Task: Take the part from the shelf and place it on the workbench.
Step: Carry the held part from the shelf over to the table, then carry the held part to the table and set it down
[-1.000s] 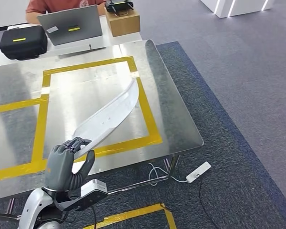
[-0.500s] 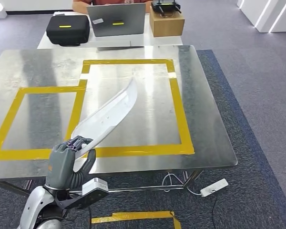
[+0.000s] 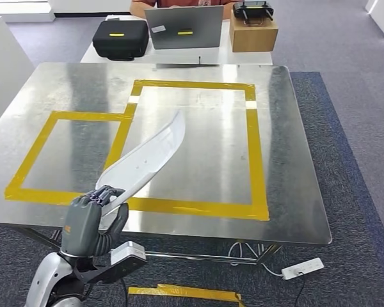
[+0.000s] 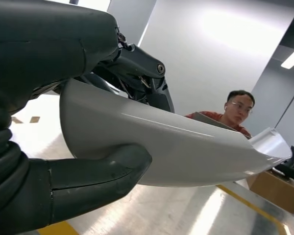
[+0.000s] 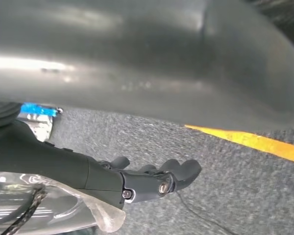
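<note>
White part (image 3: pixel 146 157) gripped by left hand (image 3: pixel 86 220), view swung left

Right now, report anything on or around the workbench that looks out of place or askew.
Nothing stands out. The left hand holds the long white part above the workbench, over the yellow tape outline. The tape lies flat, nothing spilled or damaged.

Part (image 3: pixel 144 157) white; workbench (image 3: pixel 287 160) silver, yellow tape (image 3: pixel 255 153) squares; carpet (image 3: pixel 344 192) dark grey; case (image 3: pixel 120 39) black.
</note>
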Controlling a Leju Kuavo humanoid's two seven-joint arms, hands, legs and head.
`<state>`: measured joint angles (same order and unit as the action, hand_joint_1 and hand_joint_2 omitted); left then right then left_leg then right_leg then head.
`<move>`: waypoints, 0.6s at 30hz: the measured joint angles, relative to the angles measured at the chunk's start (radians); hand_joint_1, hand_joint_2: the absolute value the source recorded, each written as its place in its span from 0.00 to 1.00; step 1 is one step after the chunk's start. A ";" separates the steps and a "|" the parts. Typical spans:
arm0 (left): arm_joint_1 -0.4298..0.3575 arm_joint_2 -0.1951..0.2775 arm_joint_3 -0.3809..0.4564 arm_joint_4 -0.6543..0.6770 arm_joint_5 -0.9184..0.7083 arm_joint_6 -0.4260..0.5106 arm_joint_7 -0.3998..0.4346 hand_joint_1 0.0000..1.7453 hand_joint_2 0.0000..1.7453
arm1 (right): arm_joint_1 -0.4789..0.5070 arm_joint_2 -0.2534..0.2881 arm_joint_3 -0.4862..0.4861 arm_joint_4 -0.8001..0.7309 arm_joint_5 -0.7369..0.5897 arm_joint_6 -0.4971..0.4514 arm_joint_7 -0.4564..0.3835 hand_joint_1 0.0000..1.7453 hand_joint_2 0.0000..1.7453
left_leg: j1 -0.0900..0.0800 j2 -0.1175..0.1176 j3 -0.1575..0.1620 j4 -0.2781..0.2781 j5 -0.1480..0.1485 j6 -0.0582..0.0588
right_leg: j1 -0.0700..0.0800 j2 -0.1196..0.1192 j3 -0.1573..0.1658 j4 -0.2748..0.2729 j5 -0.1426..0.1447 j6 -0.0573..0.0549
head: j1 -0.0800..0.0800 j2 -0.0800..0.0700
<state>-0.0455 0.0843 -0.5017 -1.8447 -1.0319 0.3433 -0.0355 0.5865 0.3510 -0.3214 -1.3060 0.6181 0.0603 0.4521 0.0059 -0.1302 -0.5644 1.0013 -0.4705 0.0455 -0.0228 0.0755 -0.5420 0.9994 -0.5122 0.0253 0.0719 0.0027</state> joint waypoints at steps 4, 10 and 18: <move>-0.005 0.000 0.000 0.009 -0.002 -0.017 0.001 1.00 1.00 | -0.008 0.000 -0.012 0.007 0.007 0.025 -0.005 0.00 0.00 | 0.004 0.006 0.001 -0.003 0.001 -0.008 | 0.006 0.003 -0.001 0.002 0.000 -0.006 | 0.000 0.000; -0.010 0.000 0.000 0.026 -0.003 -0.026 0.004 1.00 1.00 | -0.013 0.000 -0.021 0.016 0.007 0.032 -0.006 0.00 0.00 | 0.010 0.006 0.001 -0.005 -0.002 -0.056 | 0.009 0.003 -0.002 0.006 -0.003 -0.010 | 0.000 0.000; -0.048 -0.009 0.001 0.101 -0.019 -0.068 0.035 1.00 1.00 | -0.034 0.000 -0.044 0.037 0.013 0.057 -0.011 0.00 0.00 | 0.005 0.007 0.001 -0.003 -0.003 -0.055 | 0.005 0.003 0.000 0.004 -0.003 -0.009 | 0.001 0.000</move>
<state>-0.0935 0.0754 -0.5008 -1.7441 -1.0512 0.2751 -0.0010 0.5525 0.3510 -0.3652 -1.2687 0.6309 0.1173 0.4407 0.0112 -0.1230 -0.5633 0.9985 -0.4740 -0.0100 -0.0177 0.0785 -0.5424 1.0030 -0.5152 0.0162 0.0728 0.0027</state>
